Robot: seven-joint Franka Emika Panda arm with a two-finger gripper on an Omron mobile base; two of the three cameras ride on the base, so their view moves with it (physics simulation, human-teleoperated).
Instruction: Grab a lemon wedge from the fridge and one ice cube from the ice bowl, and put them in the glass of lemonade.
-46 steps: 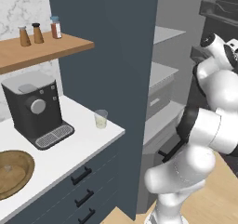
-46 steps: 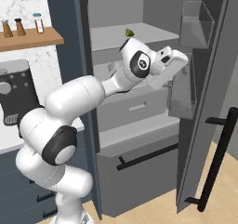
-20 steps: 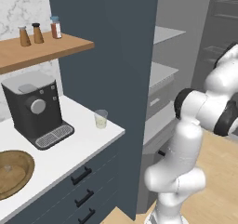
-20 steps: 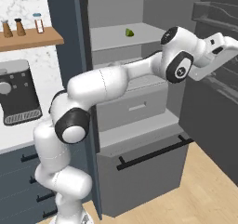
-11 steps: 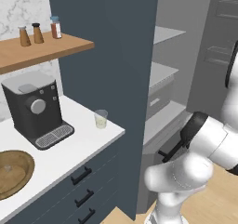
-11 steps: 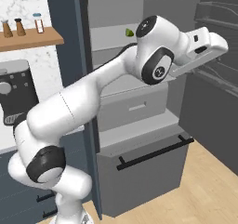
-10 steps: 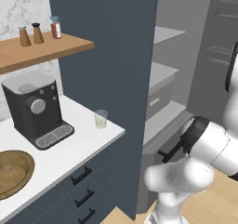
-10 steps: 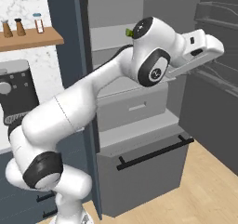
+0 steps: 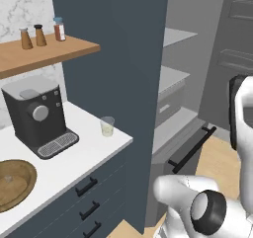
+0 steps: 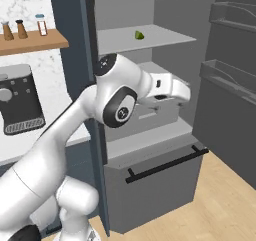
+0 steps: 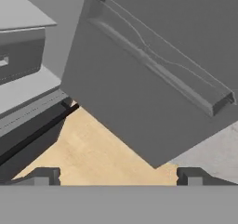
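Small yellow-green lemon wedge (image 10: 139, 34) sits alone on the upper pale grey shelf (image 10: 150, 37) inside the tall dark grey fridge (image 10: 150, 110), door swung wide open at right. Two-finger gripper (image 11: 118, 174) on the white arm is in front of the fridge's middle level, below the wedge's shelf, pointing right toward the open door (image 11: 153, 79). Jaws spread wide, nothing between them, nothing held.

Step in hand, as I judge it: fridge opened, wedge pickup not yet started. Next move calls for raising the hand to the upper shelf, turning it in toward the wedge, and closing on it.

Small clear tumbler of pale yellow lemonade (image 9: 106, 126) stands near the right edge of the white counter (image 9: 64, 158), just right of the black coffee machine (image 9: 37, 116). Wide shallow light brown wooden bowl (image 9: 15, 182) is at the counter's left front; ice in it too small to tell.

Room: shelf around the wedge looks open, but the shelf edge and cavity ceiling limit the approach height. Door bins (image 10: 227, 72) project at right, so the swing back has to stay clear of them. Fridge side wall (image 9: 128, 84) stands between the cavity and the counter; the carry must go around its front edge.
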